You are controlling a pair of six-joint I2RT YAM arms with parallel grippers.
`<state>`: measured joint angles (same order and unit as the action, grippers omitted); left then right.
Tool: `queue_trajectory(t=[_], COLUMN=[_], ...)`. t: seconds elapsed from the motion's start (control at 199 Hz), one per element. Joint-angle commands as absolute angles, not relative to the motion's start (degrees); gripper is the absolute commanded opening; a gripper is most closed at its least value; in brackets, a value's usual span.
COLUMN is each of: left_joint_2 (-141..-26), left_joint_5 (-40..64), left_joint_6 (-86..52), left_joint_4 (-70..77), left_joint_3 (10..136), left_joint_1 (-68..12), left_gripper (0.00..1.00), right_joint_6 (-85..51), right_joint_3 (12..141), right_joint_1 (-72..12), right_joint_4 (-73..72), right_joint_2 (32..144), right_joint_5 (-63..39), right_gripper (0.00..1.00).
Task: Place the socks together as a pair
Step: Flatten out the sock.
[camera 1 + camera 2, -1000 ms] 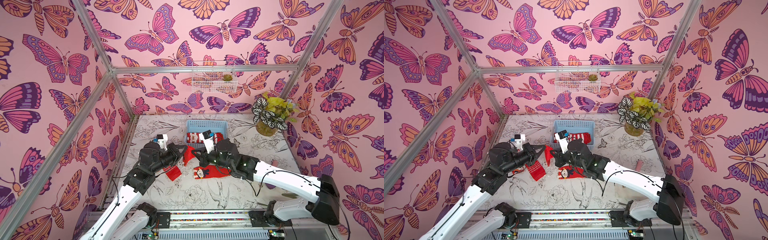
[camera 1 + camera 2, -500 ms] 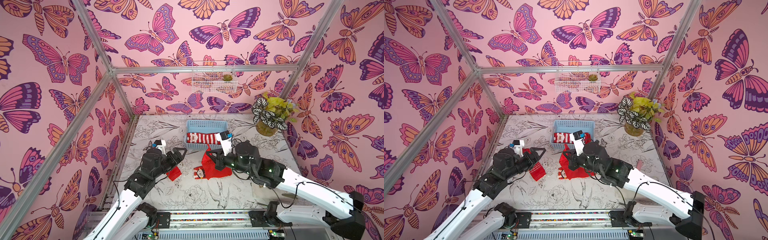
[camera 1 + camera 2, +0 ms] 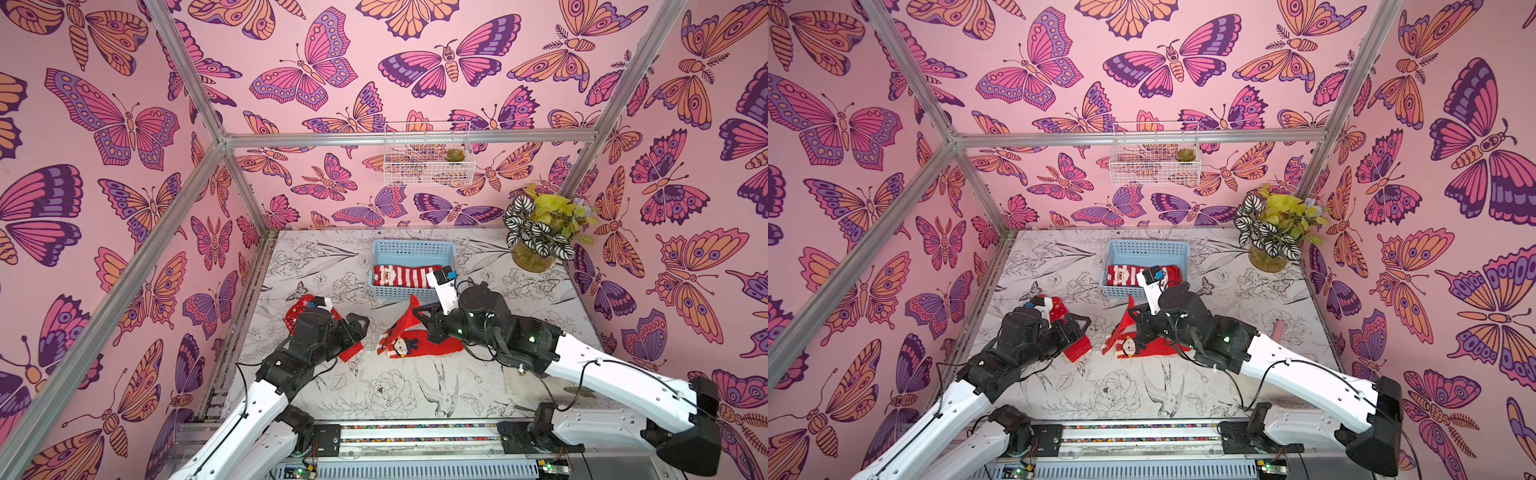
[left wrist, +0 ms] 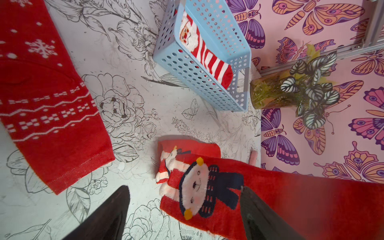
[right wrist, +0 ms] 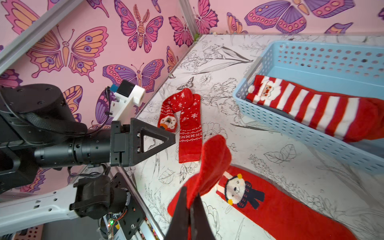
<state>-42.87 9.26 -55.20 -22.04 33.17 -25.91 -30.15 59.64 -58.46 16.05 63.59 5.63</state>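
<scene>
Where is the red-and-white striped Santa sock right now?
In both top views the striped Santa sock lies inside the blue basket at the far middle of the table, beyond the bear-cuff socks.

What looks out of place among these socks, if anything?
The red bear-faced sock pinched in the right end effector sticks up crumpled and twisted near the middle of the white flower-printed table. The other red bear-faced sock next to it lies flat.

snowflake sock (image 3: 296,310) half hidden beneath the left arm (image 3: 312,338)
</scene>
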Motion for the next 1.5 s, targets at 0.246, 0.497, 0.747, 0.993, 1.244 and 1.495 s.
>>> queue_trajectory(t=[0.246,0.497,0.747,0.993,1.244,1.495], left_joint_2=[-53.7,-63.93,-74.77,-86.25,-91.5,-97.3], left_joint_5=[14.67,12.37,9.89,8.16,5.66,8.14], left_joint_6=[-50.4,-49.92,-48.61,-50.19,-50.62,-49.64], left_joint_4=[-17.74,-14.07,-11.47,-7.84,-7.2,-6.16], left_joint_3=[31.92,33.26,41.24,47.27,49.7,54.55], left_joint_1=[-29.82,-37.7,-44.74,-49.47,-49.75,-49.75], left_gripper=[0.82,0.75,0.59,0.52,0.47,0.41], right_joint_6=[-35.6,-35.43,-33.4,-35.05,-35.69,-35.6], right_joint_3=[33.12,25.65,27.29,26.34,26.54,26.05], right_joint_1=[-43.24,-27.83,-27.59,-27.5,-27.44,-27.49], right_joint_4=[22.39,22.17,24.18,22.5,22.15,21.77], right_joint_2=[53.34,49.23,51.11,51.07,51.51,50.7], right_joint_5=[15.82,8.67,7.89,6.54,4.97,3.83], right_gripper=[0.01,0.03,0.04,0.03,0.02,0.01])
